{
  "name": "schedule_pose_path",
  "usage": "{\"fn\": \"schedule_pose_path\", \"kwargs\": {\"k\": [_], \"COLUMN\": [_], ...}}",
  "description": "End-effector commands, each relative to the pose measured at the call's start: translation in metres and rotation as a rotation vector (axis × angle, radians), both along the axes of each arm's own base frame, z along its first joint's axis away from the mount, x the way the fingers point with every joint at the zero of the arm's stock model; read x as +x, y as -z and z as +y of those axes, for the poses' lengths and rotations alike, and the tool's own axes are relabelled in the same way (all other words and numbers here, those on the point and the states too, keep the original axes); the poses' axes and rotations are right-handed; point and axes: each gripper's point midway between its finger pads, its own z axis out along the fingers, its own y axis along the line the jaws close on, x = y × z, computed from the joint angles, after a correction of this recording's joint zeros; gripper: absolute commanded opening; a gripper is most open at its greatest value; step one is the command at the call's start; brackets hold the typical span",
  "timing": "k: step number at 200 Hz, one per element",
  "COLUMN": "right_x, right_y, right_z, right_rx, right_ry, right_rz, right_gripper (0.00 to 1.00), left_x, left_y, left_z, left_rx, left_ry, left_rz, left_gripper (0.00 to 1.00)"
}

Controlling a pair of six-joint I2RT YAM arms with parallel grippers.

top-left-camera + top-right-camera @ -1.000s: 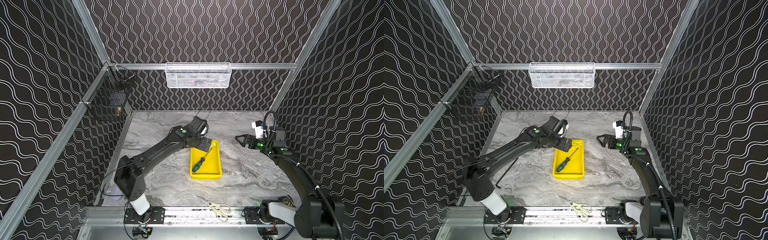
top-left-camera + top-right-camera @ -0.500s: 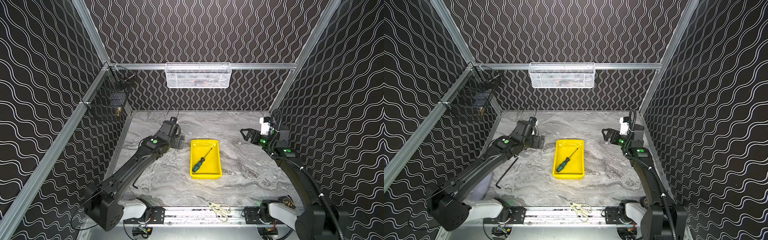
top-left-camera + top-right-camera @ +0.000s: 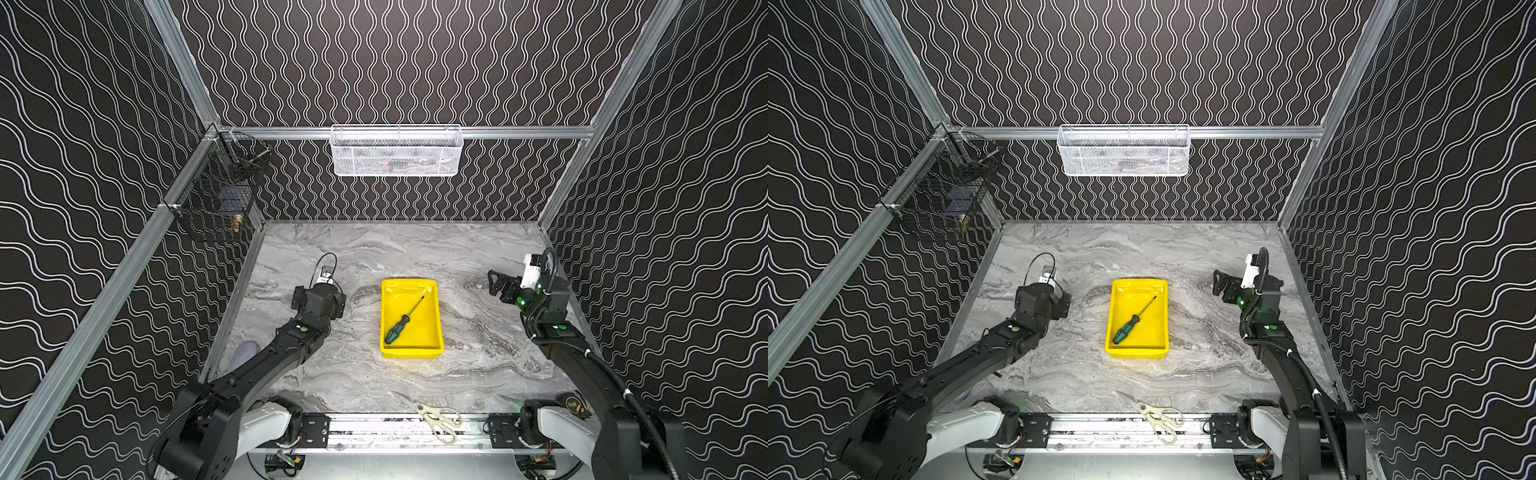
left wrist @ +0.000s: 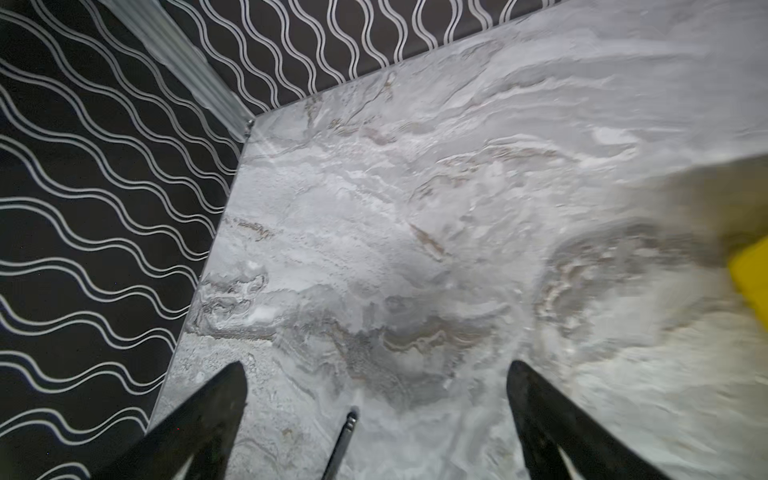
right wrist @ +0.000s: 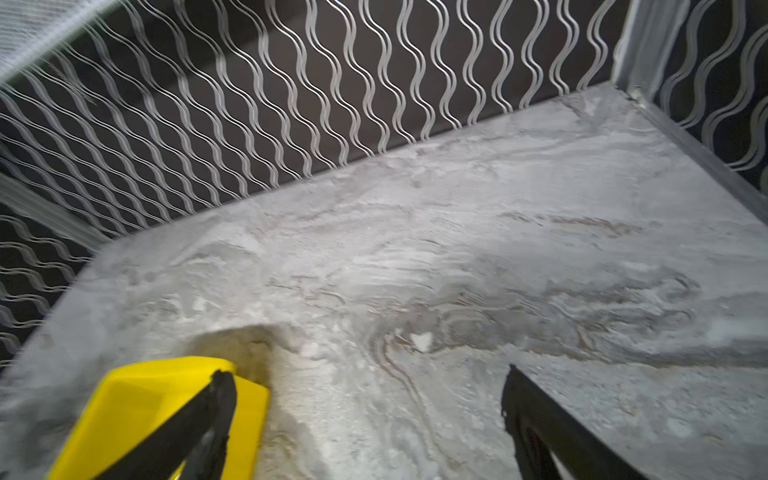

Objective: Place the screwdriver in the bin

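Left gripper [image 4: 374,368] now hangs withdrawn from the bin [image 3: 411,354] — jaws wide, empty; screwdriver [image 3: 405,319] lies inside, to its right — task looks done.

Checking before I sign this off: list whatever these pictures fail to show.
- White basket, both top views: mesh blurs its contents.
- Black basket, both top views: wire and shadow hide its contents.
- Bin, left wrist view: blurred, cut by the edge; screwdriver out of frame.
- Left gripper, both top views: hidden beneath its own wrist.
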Motion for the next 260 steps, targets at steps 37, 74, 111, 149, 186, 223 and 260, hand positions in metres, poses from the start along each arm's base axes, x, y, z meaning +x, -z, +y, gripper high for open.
{"fn": "schedule_pose_path", "kwargs": {"k": [37, 74, 111, 149, 186, 223, 260], "right_x": [0.019, 0.013, 0.018, 0.019, 0.019, 0.019, 0.016], "right_y": [0.008, 0.017, 0.029, 0.031, 0.033, 0.033, 0.041], "right_z": [-0.022, -0.036, -0.030, -0.031, -0.031, -0.031, -0.034], "right_rx": [-0.218, -0.326, -0.312, -0.315, -0.315, -0.316, -0.302], "right_ry": [0.070, 0.132, 0.097, 0.104, 0.100, 0.097, 0.121], "right_rz": [-0.144, -0.199, -0.189, -0.187, -0.191, -0.189, -0.181], "right_gripper": [1.00, 0.99, 1.00, 1.00, 1.00, 1.00, 1.00], "left_x": [0.030, 0.030, 0.030, 0.035, 0.042, 0.045, 0.044], "left_y": [-0.016, 0.009, 0.024, 0.028, 0.032, 0.036, 0.035], "left_z": [0.039, 0.061, 0.077, 0.070, 0.061, 0.059, 0.059], "left_rx": [-0.016, -0.095, -0.141, -0.135, -0.122, -0.132, -0.137], "left_ry": [-0.061, -0.071, -0.112, -0.046, 0.017, 0.036, 0.040], "left_rz": [-0.244, -0.226, -0.222, -0.192, -0.163, -0.133, -0.139], "left_gripper": [0.99, 0.99, 0.99, 0.99, 0.99, 0.99, 0.99]}}
